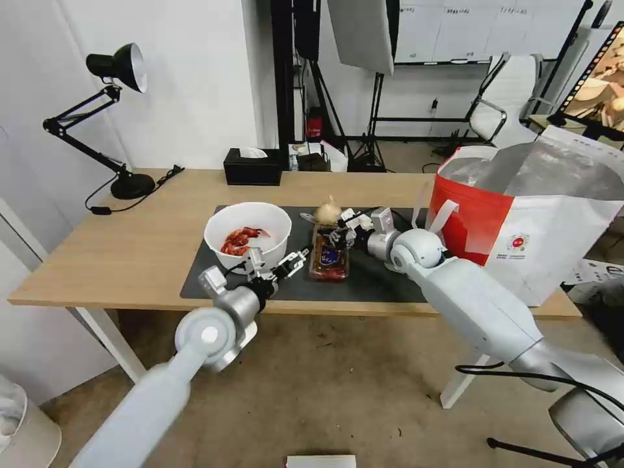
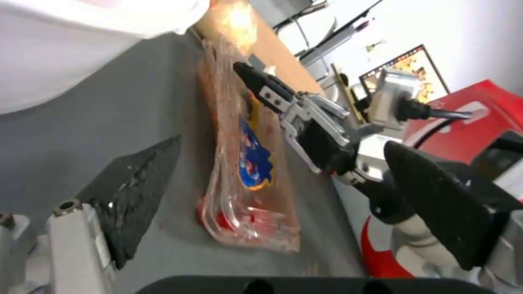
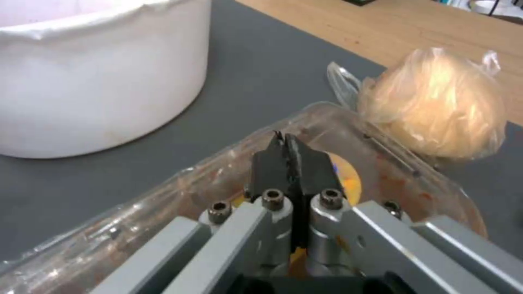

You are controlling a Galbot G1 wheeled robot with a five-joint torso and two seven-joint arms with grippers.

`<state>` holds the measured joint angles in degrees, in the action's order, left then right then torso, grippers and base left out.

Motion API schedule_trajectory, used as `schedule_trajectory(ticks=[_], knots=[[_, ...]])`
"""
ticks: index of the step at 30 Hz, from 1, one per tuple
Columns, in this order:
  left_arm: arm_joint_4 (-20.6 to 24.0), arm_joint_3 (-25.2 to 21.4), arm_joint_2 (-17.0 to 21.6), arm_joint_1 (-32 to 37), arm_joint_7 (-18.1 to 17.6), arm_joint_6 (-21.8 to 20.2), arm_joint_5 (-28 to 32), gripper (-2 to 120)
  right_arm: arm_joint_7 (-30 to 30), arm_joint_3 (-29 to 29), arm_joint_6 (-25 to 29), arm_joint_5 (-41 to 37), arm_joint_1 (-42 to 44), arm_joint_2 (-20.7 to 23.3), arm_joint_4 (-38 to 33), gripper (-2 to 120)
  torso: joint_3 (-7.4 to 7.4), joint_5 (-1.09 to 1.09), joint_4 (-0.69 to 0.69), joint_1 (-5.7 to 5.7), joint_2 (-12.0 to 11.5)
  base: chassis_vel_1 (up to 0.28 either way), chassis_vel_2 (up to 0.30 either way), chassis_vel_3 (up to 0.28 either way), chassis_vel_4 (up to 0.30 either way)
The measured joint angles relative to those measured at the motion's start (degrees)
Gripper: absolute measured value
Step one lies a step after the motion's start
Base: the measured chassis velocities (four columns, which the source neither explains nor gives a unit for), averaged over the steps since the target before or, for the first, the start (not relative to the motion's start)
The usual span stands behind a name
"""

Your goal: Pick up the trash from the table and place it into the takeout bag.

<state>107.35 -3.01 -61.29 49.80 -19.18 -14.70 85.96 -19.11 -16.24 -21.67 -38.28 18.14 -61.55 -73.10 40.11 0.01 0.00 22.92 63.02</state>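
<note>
Step in hand, as judged: the clear plastic tray is being taken up; nothing visibly in the bag yet.

Left side of the mat (image 1: 201, 279): white bowl (image 1: 247, 235) with red shells, sitting toward the mat's left end, well in from the tabletop (image 1: 123, 240) front edge. Left tool (image 1: 281, 268) hangs just in front of the bowl, near the mat's front edge, fingers spread wide, holding nothing. The tray lies just to its right, apart from it.

Mid mat: clear tray (image 1: 328, 259), red-smeared, lying flat with a blue and yellow label showing. Small tan knotted bag (image 1: 328, 212) touches its far end.

Right tool (image 3: 289, 157) is over the tray's far half, fingers pressed together; whether they pinch the tray's rim or lid, cannot tell.

Right end of the tabletop: takeout bag (image 1: 539, 214), mouth open, foil lining showing, well apart from the tray.

Next move, as judged, calls for a sure grip on thin, slippery plastic, a level lift, then clearing the bag's tall rim.
</note>
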Motion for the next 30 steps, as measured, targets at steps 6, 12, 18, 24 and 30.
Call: schedule_trajectory(ticks=[6, 12, 18, 24, 30], knots=[[-2.42, 1.37, -0.85, -2.25, -0.8, -1.6, 0.09, 100, 0.11, 0.12, 0.0, 0.01, 0.17, 0.24, -0.41, 0, 0.0, 0.0, 0.0, 0.0, 0.0, 0.0, 0.0, 0.0, 0.0], [-6.08, 3.84, -2.79, -5.56, -2.15, -2.71, 0.09, 100, 0.16, 0.36, 0.0, 0.0, 0.64, 0.46, -0.58, 0, 0.0, 0.0, 0.0, 0.0, 0.0, 0.0, 0.0, 0.0, 0.0], [-9.66, 5.71, -4.09, -7.9, -2.89, -2.85, -0.11, 100, 0.23, 0.98, 0.0, 0.0, 1.55, 0.58, -1.11, 0, 0.0, 0.0, 0.0, 0.0, 0.0, 0.0, 0.0, 0.0, 0.0], [-10.52, 6.44, -4.38, -8.4, -3.28, -3.21, -0.17, 95, 0.53, 1.27, 0.08, -0.04, 2.03, 1.02, -1.71, 0, -0.01, 0.0, 0.0, -0.01, 0.0, 0.0, 0.0, 0.0, 0.0], [-10.52, 6.59, -4.37, -8.24, -3.65, -3.33, -0.15, 77, 1.06, 1.31, 0.08, -0.24, 2.15, 1.47, -2.36, 0, -0.01, 0.0, 0.0, -0.01, 0.01, 0.0, 0.0, 0.0, 0.0]])
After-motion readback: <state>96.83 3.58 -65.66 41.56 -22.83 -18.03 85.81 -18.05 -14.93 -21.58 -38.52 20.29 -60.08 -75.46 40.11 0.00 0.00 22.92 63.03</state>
